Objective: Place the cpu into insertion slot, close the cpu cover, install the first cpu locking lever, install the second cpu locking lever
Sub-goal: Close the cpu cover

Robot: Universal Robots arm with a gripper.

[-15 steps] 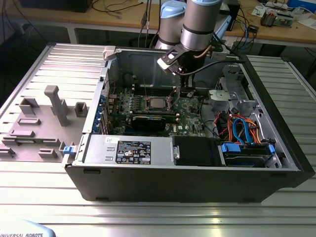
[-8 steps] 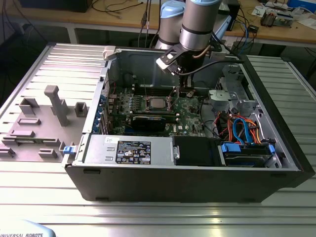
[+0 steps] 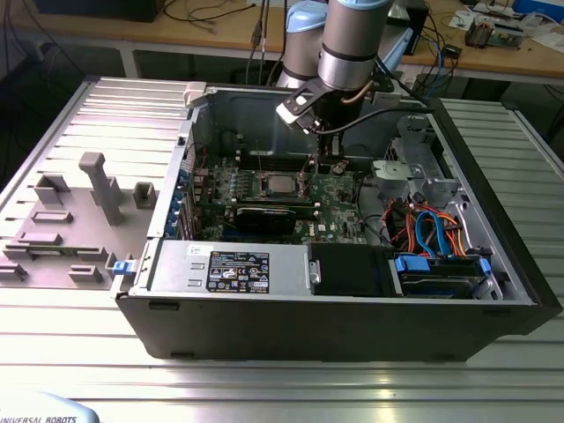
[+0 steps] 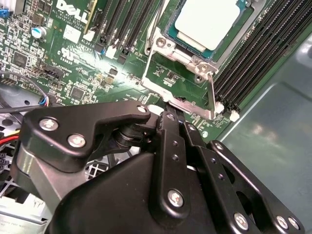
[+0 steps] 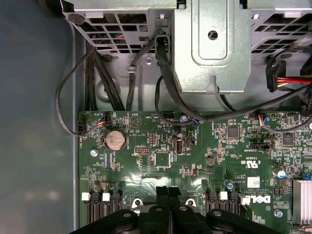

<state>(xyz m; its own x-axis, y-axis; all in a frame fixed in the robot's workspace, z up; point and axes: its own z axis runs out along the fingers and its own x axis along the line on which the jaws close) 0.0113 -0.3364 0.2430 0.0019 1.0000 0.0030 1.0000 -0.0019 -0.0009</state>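
Observation:
The cpu (image 4: 209, 22) lies flat in its socket on the green motherboard, silvery top up; in the exterior view the cpu (image 3: 280, 184) is at mid-board. The cpu cover (image 4: 212, 92), a thin silvery frame, stands swung open off the socket's edge, with green board showing through its window. My gripper (image 4: 171, 113) is shut, fingers pressed together, its tips right at the cover's free edge. In the exterior view the gripper (image 3: 328, 161) hangs inside the case just to that view's right of the socket. Thin metal levers (image 3: 304, 176) stand raised beside the socket.
A long black card (image 3: 269, 216) lies in front of the socket, and a power supply (image 3: 229, 264) lies nearer still. Drive bays with blue and orange cables (image 3: 432, 233) fill the case's right. Memory slots (image 4: 253, 53) flank the socket. Black cables (image 5: 165, 97) cross above the board.

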